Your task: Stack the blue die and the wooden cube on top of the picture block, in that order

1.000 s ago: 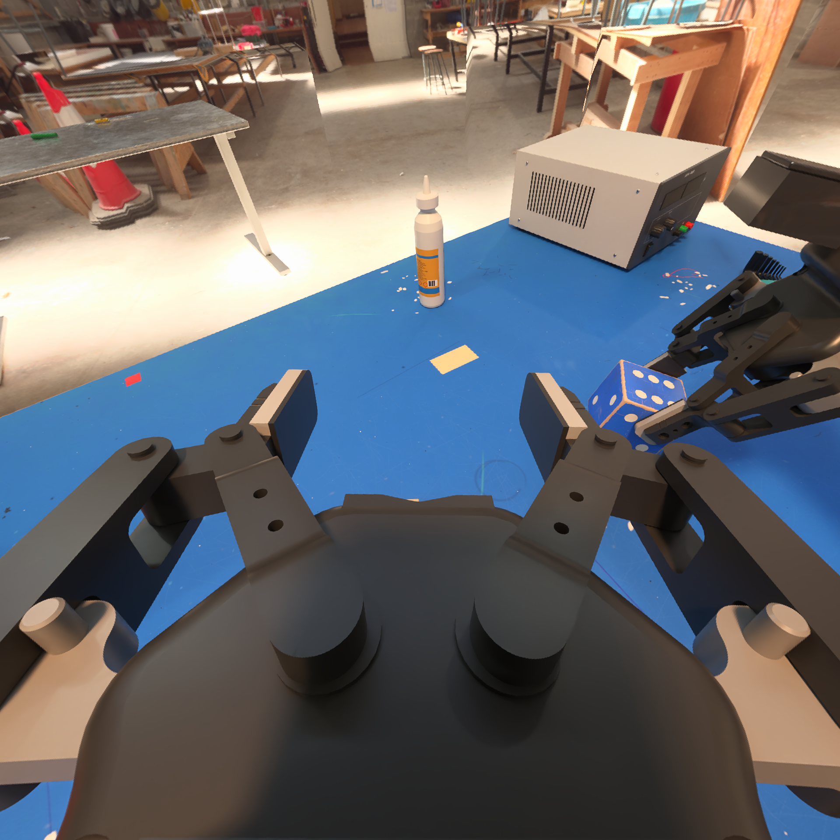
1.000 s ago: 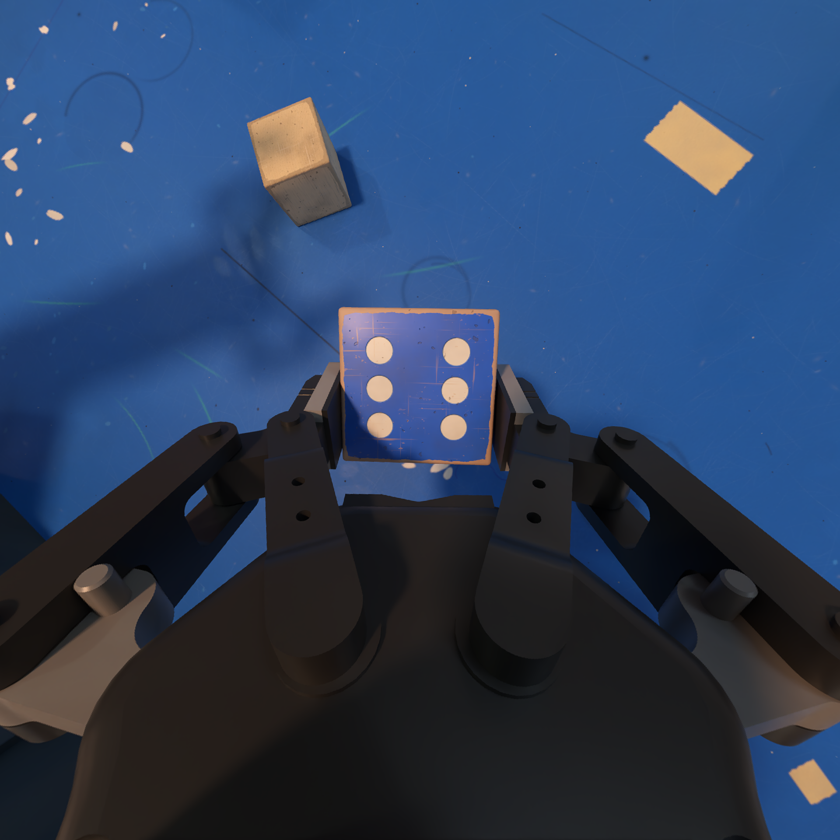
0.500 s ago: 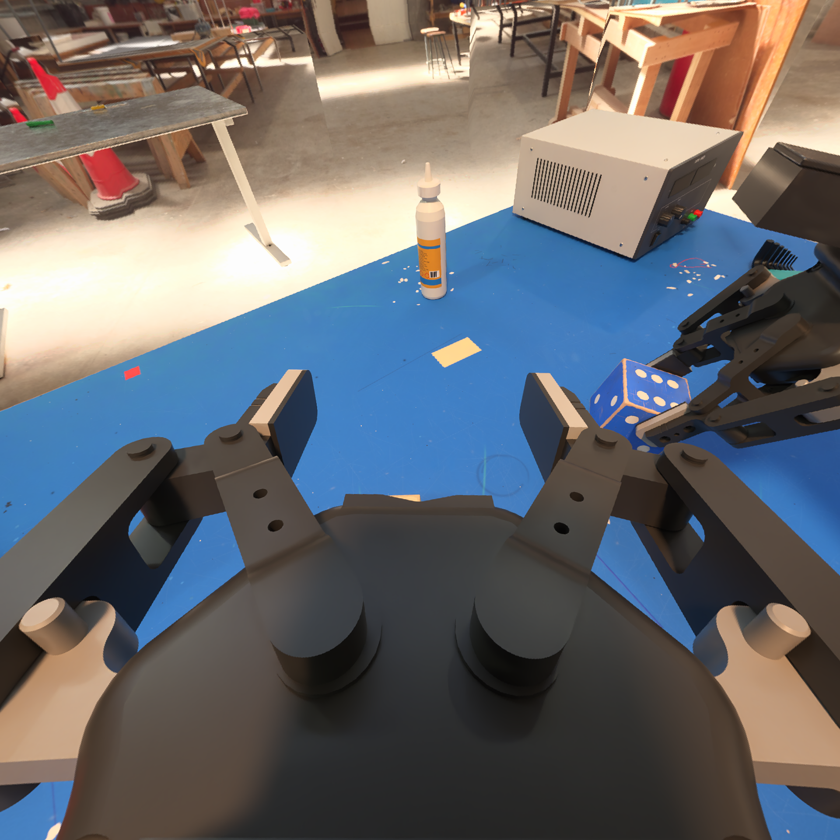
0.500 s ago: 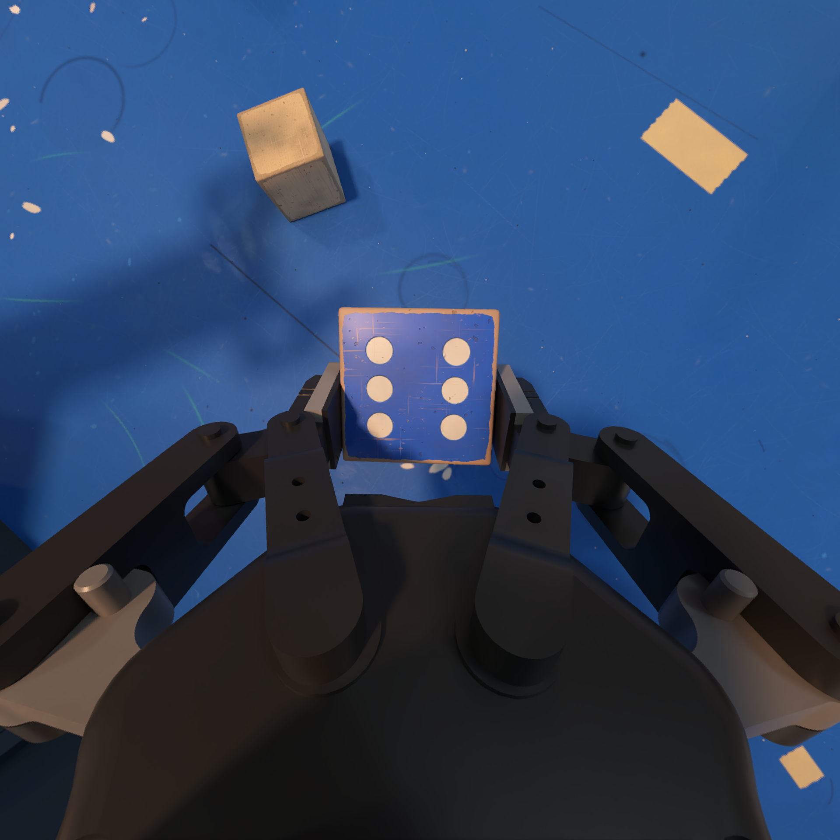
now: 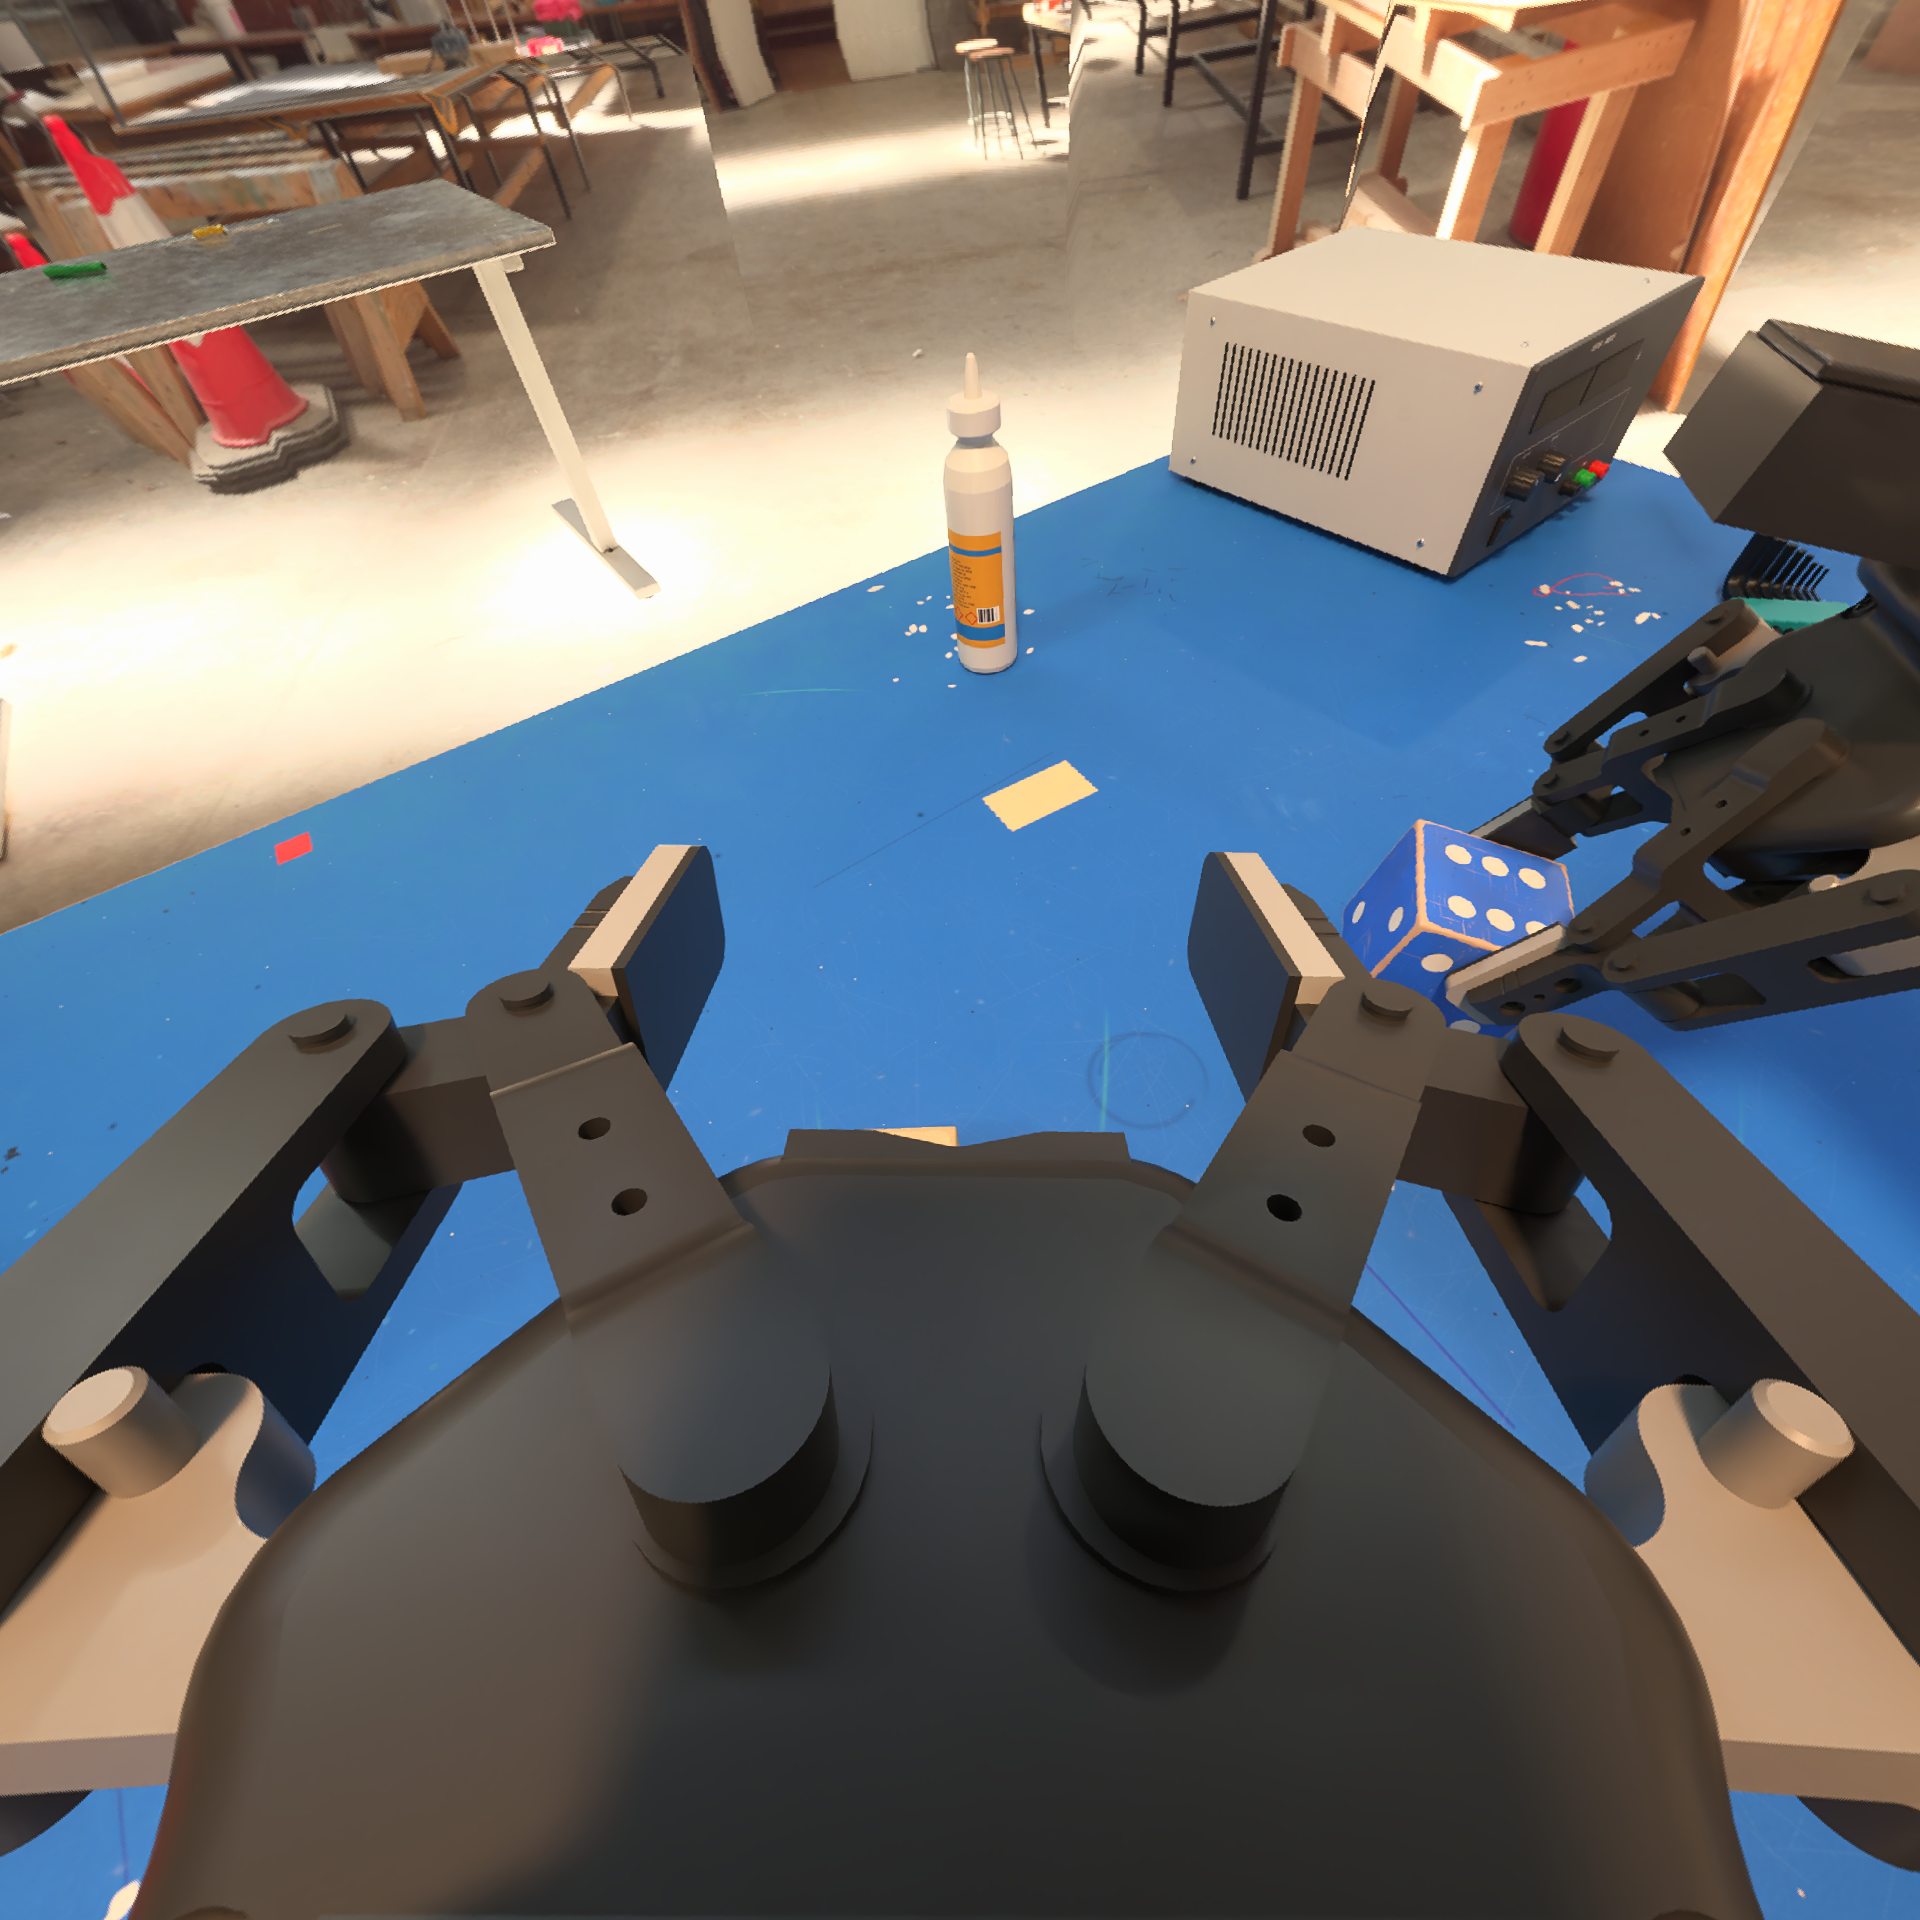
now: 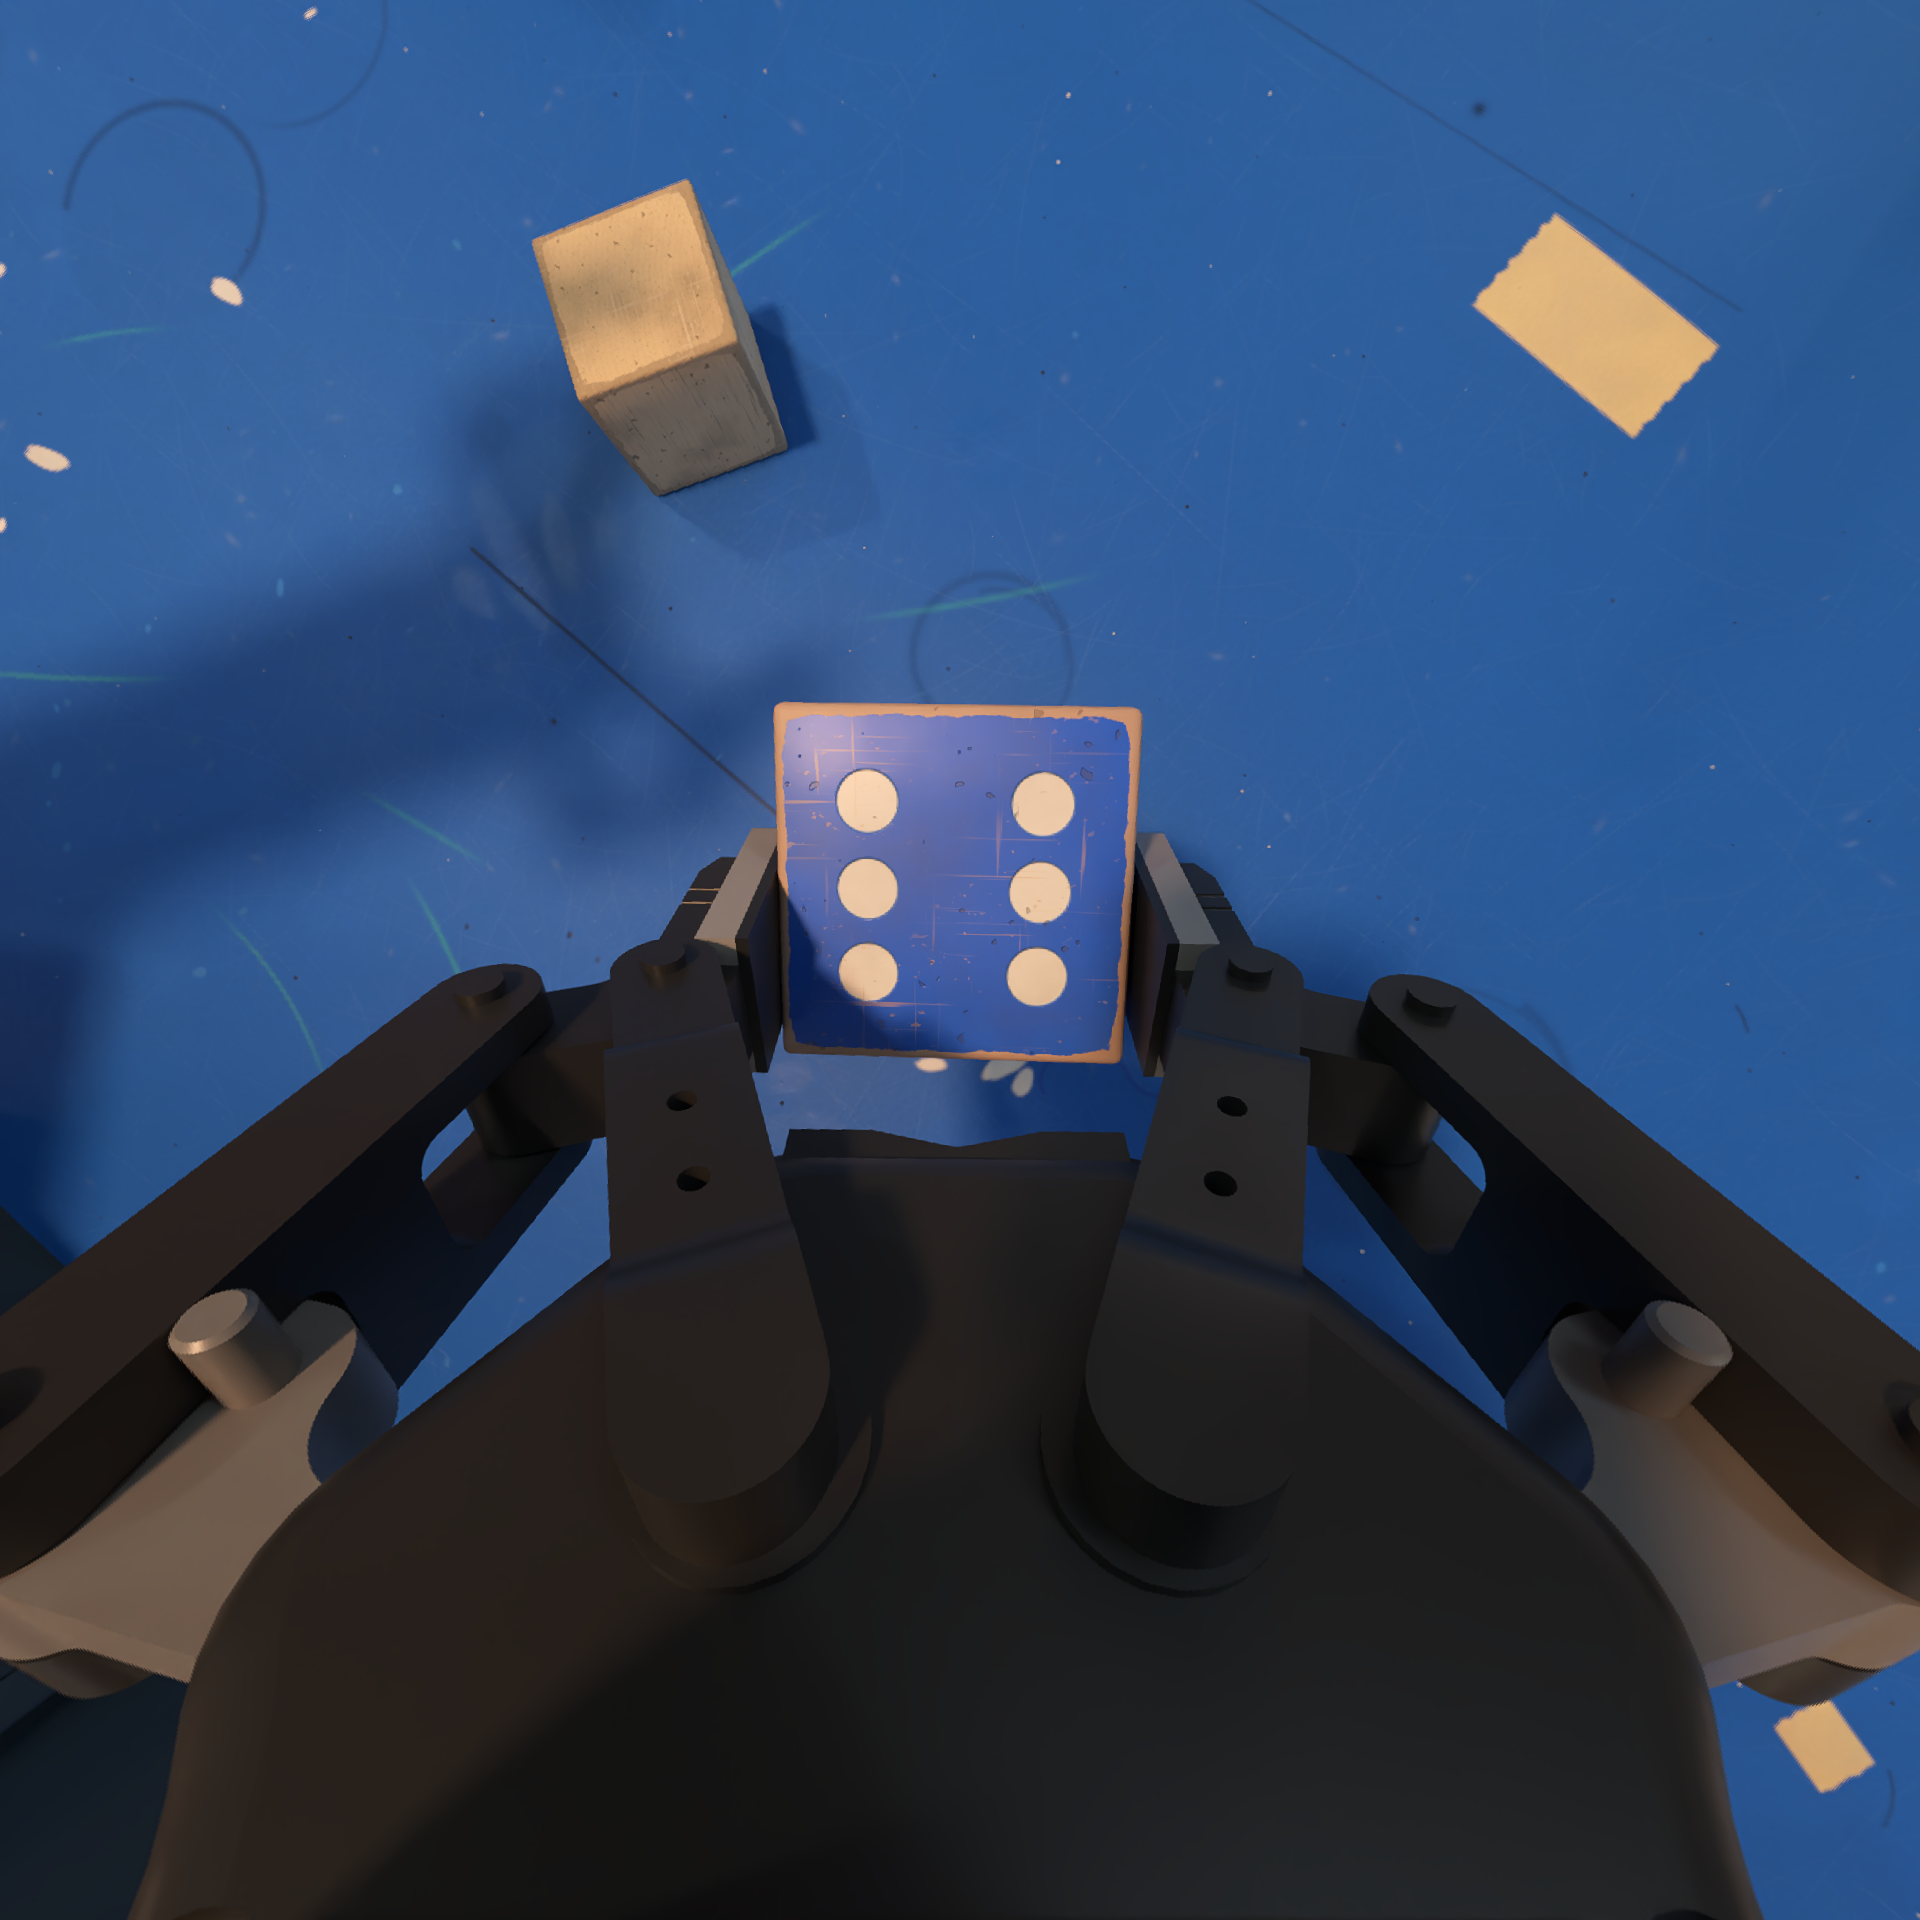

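Currently the blue die (image 6: 956, 883) is clamped between the right gripper (image 6: 956, 935) fingers, lifted off the table (image 6: 1455, 727), six-dot face toward the camera; being cubic, it has no long axis. The wooden cube (image 6: 655, 332) lies beyond the fingertips, leftward. The picture block is unseen, so a misjudged placement could topple the die. The left gripper (image 5: 956, 935) is wide open, empty.

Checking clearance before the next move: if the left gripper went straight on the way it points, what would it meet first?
Probably just the blue table: the open left gripper holds nothing and aims at bare surface short of the tan patch. Depth is unclear.
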Available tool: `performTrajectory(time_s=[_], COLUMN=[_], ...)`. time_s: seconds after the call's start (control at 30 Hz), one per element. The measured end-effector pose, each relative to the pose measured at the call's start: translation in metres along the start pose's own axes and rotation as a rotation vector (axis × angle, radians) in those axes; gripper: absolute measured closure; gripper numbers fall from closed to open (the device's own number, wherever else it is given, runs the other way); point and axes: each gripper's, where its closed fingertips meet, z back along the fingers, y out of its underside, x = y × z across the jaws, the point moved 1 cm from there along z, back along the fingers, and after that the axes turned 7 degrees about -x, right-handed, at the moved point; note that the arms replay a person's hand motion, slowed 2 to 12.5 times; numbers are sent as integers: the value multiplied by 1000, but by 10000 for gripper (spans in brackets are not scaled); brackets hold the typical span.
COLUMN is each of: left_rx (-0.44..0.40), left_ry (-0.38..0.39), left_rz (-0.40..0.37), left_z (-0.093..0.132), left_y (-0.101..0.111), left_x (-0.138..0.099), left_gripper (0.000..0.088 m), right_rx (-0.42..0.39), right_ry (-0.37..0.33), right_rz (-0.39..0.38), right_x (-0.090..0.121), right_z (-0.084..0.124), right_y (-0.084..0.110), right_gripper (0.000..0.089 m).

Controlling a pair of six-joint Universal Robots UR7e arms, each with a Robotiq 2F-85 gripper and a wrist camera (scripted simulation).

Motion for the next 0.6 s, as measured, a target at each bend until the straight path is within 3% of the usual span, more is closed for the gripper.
performTrajectory(time_s=[0.6], left_rx=[0], left_ry=[-3], left_rz=[-1], left_z=[-2], left_y=[0], left_x=[0], left_gripper=[97], right_rx=[34], right_ry=[-22], right_rz=[-4], right_x=[5], right_z=[-5], right_y=[5], right_gripper=[369])
